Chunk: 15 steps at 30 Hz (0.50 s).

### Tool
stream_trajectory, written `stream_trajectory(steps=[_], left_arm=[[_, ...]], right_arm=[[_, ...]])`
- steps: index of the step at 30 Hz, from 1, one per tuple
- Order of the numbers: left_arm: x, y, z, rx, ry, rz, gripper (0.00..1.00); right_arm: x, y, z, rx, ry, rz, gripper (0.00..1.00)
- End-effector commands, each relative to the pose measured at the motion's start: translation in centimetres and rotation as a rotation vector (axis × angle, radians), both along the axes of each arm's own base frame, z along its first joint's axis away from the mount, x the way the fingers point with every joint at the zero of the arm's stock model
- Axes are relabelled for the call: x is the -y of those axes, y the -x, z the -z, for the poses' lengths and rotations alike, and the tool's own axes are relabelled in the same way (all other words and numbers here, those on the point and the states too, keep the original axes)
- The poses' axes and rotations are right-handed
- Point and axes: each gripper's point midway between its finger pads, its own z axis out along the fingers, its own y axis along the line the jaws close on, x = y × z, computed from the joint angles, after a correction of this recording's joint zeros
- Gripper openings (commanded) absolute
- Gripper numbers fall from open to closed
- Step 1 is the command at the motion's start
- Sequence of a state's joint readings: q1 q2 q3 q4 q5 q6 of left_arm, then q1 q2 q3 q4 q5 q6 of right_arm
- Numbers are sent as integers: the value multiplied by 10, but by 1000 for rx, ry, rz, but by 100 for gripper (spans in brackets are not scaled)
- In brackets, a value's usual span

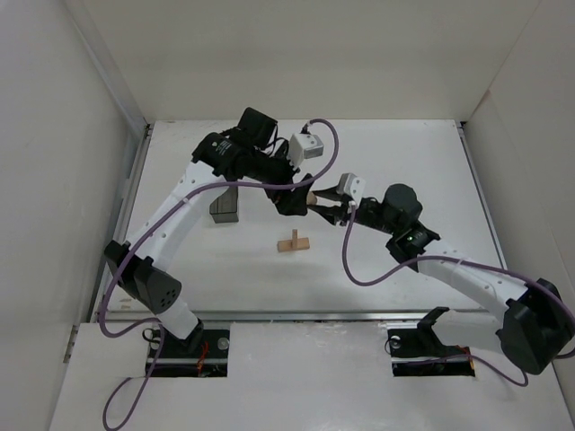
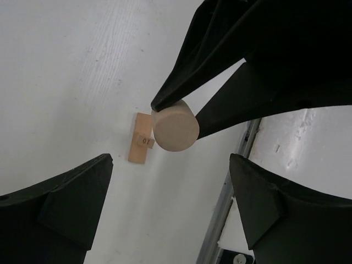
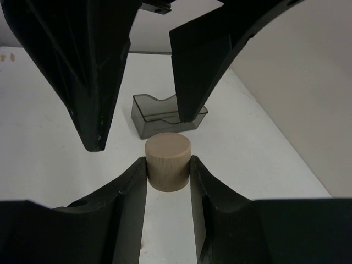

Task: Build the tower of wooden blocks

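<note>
My right gripper (image 3: 168,165) is shut on a short round tan wooden piece (image 3: 168,162) and holds it above the table. My left gripper (image 2: 170,160) is open; its two fingers (image 3: 82,71) straddle the air just beyond the round piece (image 2: 175,129) without touching it. In the top view both grippers meet at mid-table, left (image 1: 295,202) and right (image 1: 323,206), with the round piece (image 1: 313,199) between them. A flat tan bar with a tan block upright on it lies on the table just nearer than the grippers. The bar (image 2: 140,144) shows below in the left wrist view.
A dark translucent grey box (image 1: 225,205) stands left of the grippers, under the left arm, and shows behind the round piece in the right wrist view (image 3: 165,118). White walls enclose the table on the left, back and right. A metal rail (image 2: 231,187) runs along the table's near edge.
</note>
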<state>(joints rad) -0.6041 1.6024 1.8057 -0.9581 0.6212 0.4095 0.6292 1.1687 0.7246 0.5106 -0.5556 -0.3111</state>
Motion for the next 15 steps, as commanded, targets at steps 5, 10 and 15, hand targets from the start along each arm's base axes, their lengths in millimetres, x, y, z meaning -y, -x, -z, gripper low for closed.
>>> stream_trajectory(steps=[5, 10, 15], left_arm=[[14, 10, -9, -45, 61, 5, 73], [19, 0, -14, -47, 82, -56, 65], [23, -8, -12, -58, 90, -98, 44]], right_arm=[[-10, 8, -21, 86, -32, -33, 0], [-10, 2, -22, 83, -36, 5, 0], [-13, 2, -23, 73, -40, 5, 0]])
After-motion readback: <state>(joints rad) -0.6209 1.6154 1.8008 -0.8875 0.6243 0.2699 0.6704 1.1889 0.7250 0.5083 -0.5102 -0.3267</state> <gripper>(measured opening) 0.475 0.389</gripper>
